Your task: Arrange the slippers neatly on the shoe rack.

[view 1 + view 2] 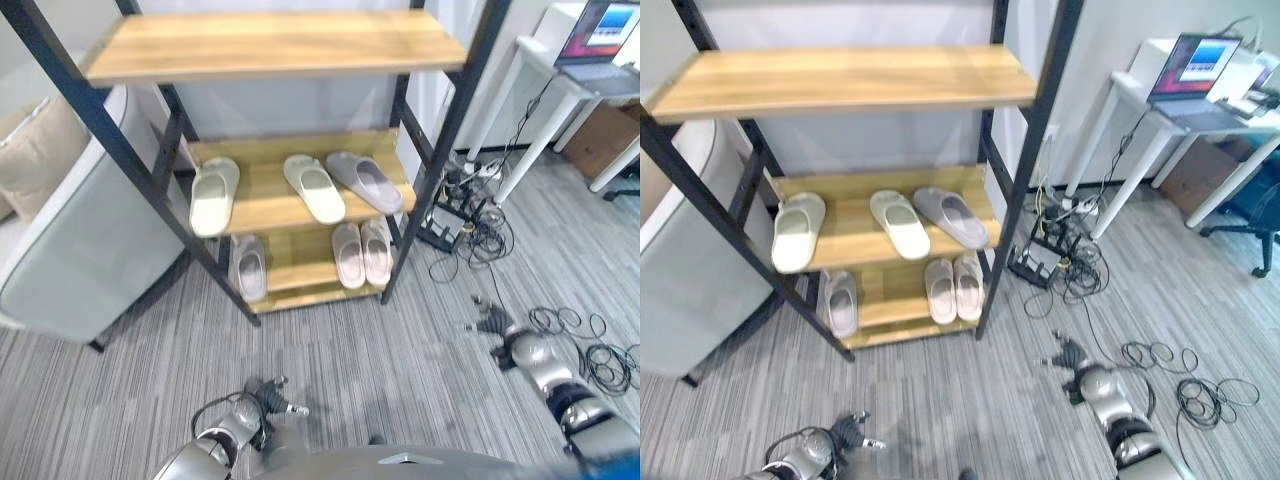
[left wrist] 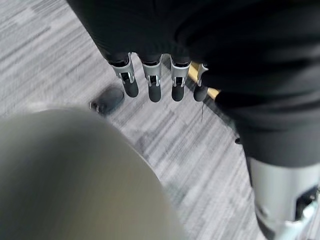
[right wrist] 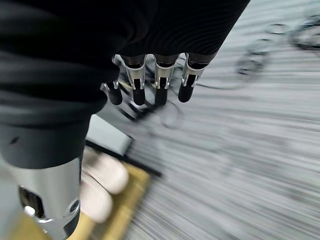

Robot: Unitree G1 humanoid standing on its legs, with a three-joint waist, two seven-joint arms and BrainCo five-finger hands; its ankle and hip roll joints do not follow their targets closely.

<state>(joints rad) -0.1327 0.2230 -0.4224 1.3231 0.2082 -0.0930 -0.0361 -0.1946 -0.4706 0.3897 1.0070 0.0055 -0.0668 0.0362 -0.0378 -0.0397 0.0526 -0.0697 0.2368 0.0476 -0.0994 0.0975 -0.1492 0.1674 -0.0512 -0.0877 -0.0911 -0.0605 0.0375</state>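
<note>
Already six slippers (image 1: 317,187) lie on the shoe rack (image 1: 270,45): three on the middle shelf, three on the bottom. Left hand (image 1: 272,398) and right hand (image 1: 493,322) hang over the carpet, fingers relaxed, empty.

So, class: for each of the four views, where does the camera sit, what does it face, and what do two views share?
Left eye view: on the head, looking down at the rack, slippers, both hands.
Right eye view: same scene, showing the left hand and right hand.
Left wrist view: along the left hand at the carpet.
Right wrist view: along the right hand at the carpet and pink slippers.
Both eyes share the rack.
</note>
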